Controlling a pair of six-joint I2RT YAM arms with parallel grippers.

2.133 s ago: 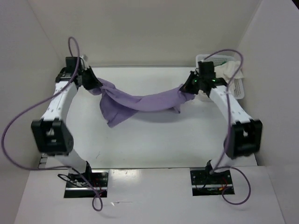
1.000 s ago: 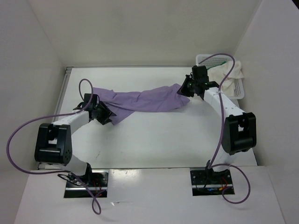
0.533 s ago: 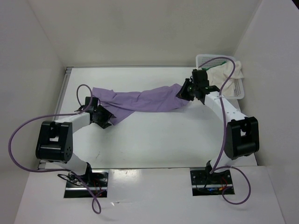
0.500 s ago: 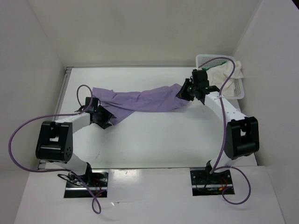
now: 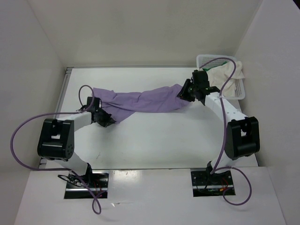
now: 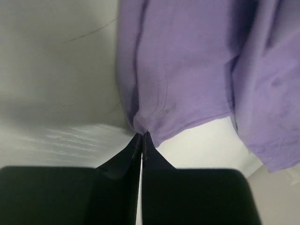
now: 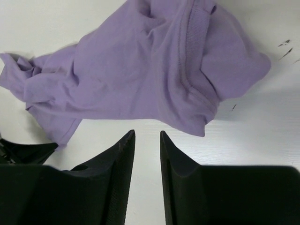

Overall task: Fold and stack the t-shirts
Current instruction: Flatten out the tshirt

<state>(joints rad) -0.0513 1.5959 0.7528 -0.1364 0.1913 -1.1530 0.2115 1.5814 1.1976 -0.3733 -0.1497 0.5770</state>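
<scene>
The lavender t-shirt [image 5: 140, 101] lies crumpled in a long band across the table. My left gripper [image 5: 107, 120] is low at its left end. In the left wrist view the gripper [image 6: 142, 136] is shut, pinching a bunched edge of the lavender cloth [image 6: 187, 70]. My right gripper [image 5: 183, 93] is at the shirt's right end. In the right wrist view it [image 7: 147, 133] stands open with only bare table between the fingers, and the shirt's collar end [image 7: 140, 70] lies just beyond the tips. An off-white t-shirt [image 5: 230, 71] and a bit of green t-shirt [image 5: 216, 68] sit in the basket.
A white mesh basket [image 5: 240, 90] stands at the back right corner, close behind the right arm. White walls close in the table on the left, back and right. Purple cables loop off both arms.
The left gripper has closed on the shirt's left edge. The right gripper has opened and let go of the shirt's right end, which now rests on the table.
</scene>
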